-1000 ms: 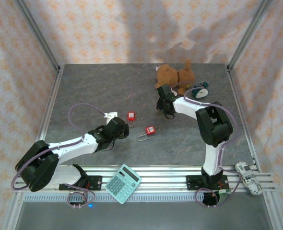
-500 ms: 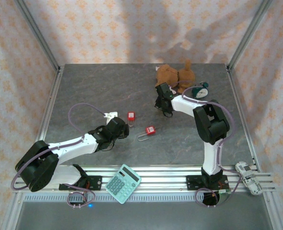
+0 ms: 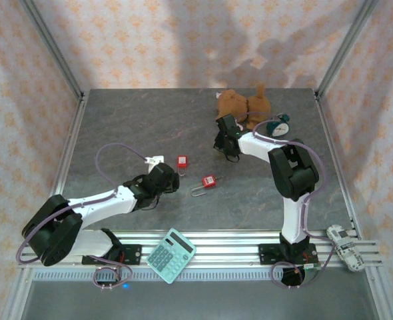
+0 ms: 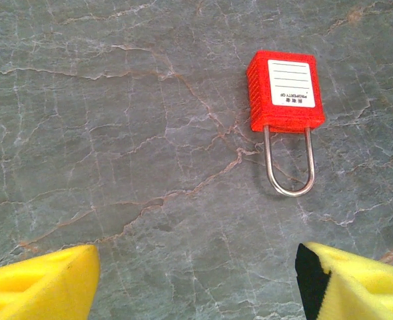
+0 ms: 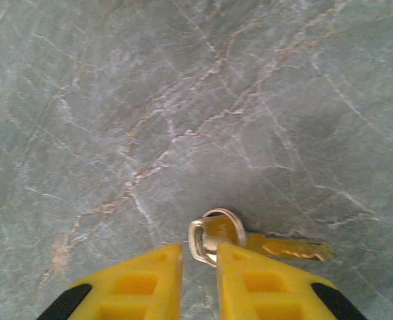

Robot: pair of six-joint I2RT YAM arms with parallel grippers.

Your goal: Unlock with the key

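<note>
Two red padlocks lie on the grey stone table: one [image 3: 182,161] just ahead of my left gripper [image 3: 172,175], the other [image 3: 209,181] to its right with its steel shackle pointing left. The left wrist view has the first padlock [image 4: 286,90], white label up and shackle toward the camera. My left gripper [image 4: 196,277] stands open short of it, with nothing between its yellow fingers [image 4: 43,283]. At the table's back, my right gripper [image 3: 224,143] has its fingers nearly together on the ring of a brass key [image 5: 263,243], whose blade sticks out to the right.
A brown plush toy [image 3: 243,107] and a small teal object [image 3: 276,127] sit close behind the right gripper. A white piece of the arm sits by the left gripper. A teal calculator [image 3: 171,255] and a toy car [image 3: 346,247] rest on the near rail.
The right gripper has shifted slightly left and toward the back of the table. The left arm and both padlocks have stayed put.
</note>
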